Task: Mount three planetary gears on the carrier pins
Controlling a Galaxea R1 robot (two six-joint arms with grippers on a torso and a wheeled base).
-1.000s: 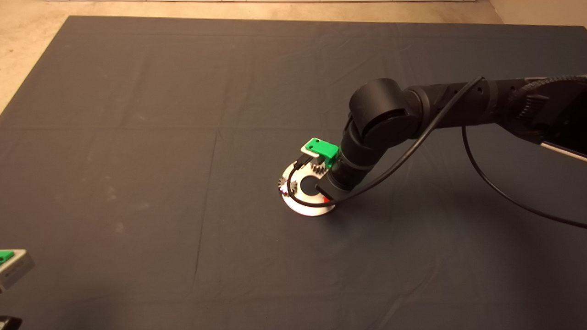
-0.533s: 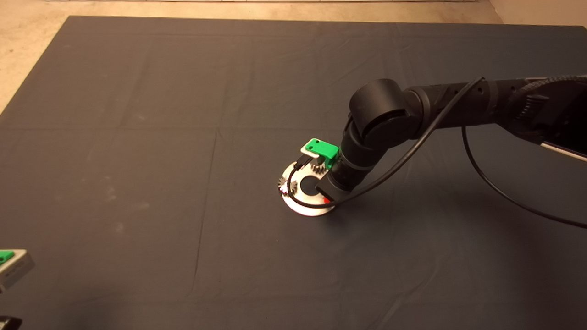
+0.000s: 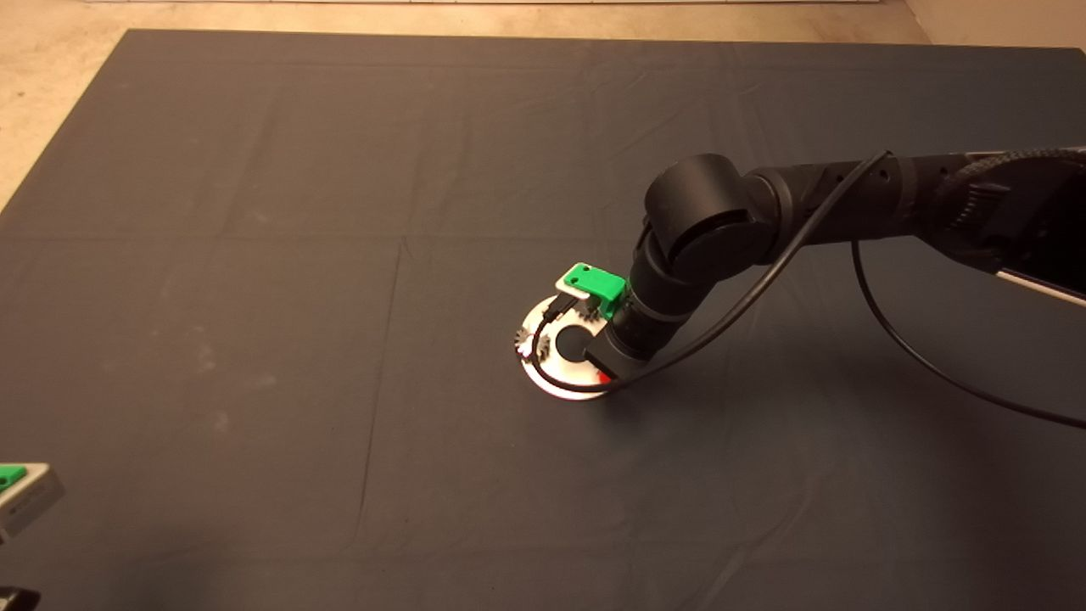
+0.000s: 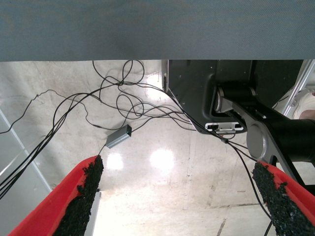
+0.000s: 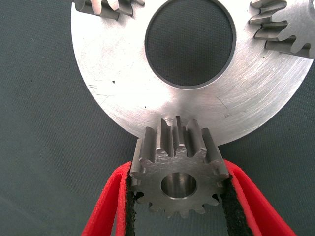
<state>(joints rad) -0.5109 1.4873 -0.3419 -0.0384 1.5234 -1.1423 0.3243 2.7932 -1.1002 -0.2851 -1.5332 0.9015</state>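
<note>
The shiny carrier disc (image 5: 113,78) with its large central hole lies on the dark mat, and in the head view the same disc (image 3: 551,382) sits mid-mat. My right gripper (image 5: 179,173) is shut on a steel planetary gear (image 5: 179,167), held flat over the disc's rim, with bright metal showing inside its bore. Two other gears (image 5: 106,7) (image 5: 288,24) sit on the disc on the far side of the hole. No bare carrier pins show. From above, the right wrist covers most of the right gripper (image 3: 604,373). My left gripper (image 3: 21,492) is parked at the lower left, open.
The right arm's black cable (image 3: 764,288) loops down across the disc. The left wrist view looks past the mat's edge to a pale floor with tangled cables (image 4: 123,103), a small grey box (image 4: 118,136) and a dark machine base (image 4: 236,93).
The right wrist has sunk slightly over the disc, still holding the gear. The left arm has not moved.
</note>
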